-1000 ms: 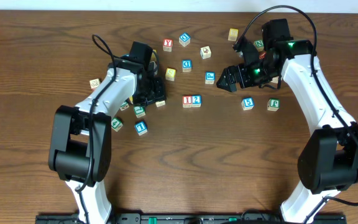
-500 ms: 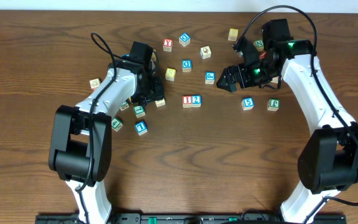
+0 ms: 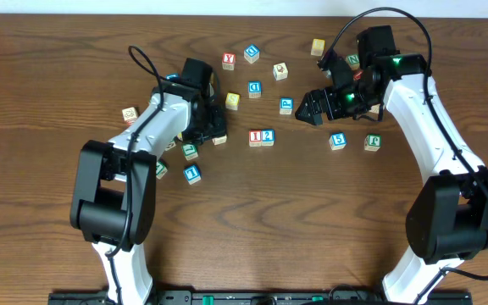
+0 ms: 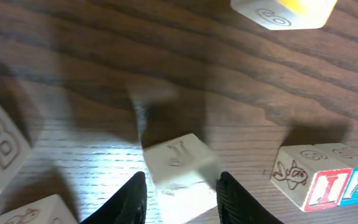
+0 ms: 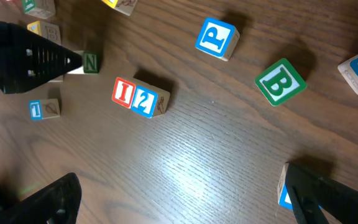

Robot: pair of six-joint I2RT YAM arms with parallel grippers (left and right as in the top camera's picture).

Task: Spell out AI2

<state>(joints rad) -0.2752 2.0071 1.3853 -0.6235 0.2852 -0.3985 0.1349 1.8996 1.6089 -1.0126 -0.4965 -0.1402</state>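
1. While the right arm hangs over the far side of the scatter, the left gripper (image 4: pixel 182 198) is doing the work. It is still partly open around a pale block (image 4: pixel 180 163), one finger beside each side face. The carved face of the block is turned toward the wrist camera, but the carving is too blurred for me to say whether it is the A.
2. From above, that block sits at the tip of the left gripper (image 3: pixel 216 134), near the I block (image 3: pixel 255 136) and just to its left, not touching it. The I block and the 2 block (image 3: pixel 268 135) lie pressed together side by side near the middle of the tabletop (image 3: pixel 244 229), with the I on the left.
3. I'd judge the pale block to be a small wooden cube: light, rigid, and with no give under the fingers.
   - Its smooth faces could let it twist if it is pinched near a corner.
   - The sound hold is square on two opposite faces, about mid-height.
   - Setting it down tight against the I block looks likely to nudge the finished pair, so it wants a gentle, level placement.
4. The right gripper (image 5: pixel 185 205) is spread wide with nothing between its fingers.
5. I see no tray, box or bin anywhere. Every block lies loose on bare wood, among them a green B block (image 5: pixel 281 81) and a blue P block (image 5: pixel 216 39).
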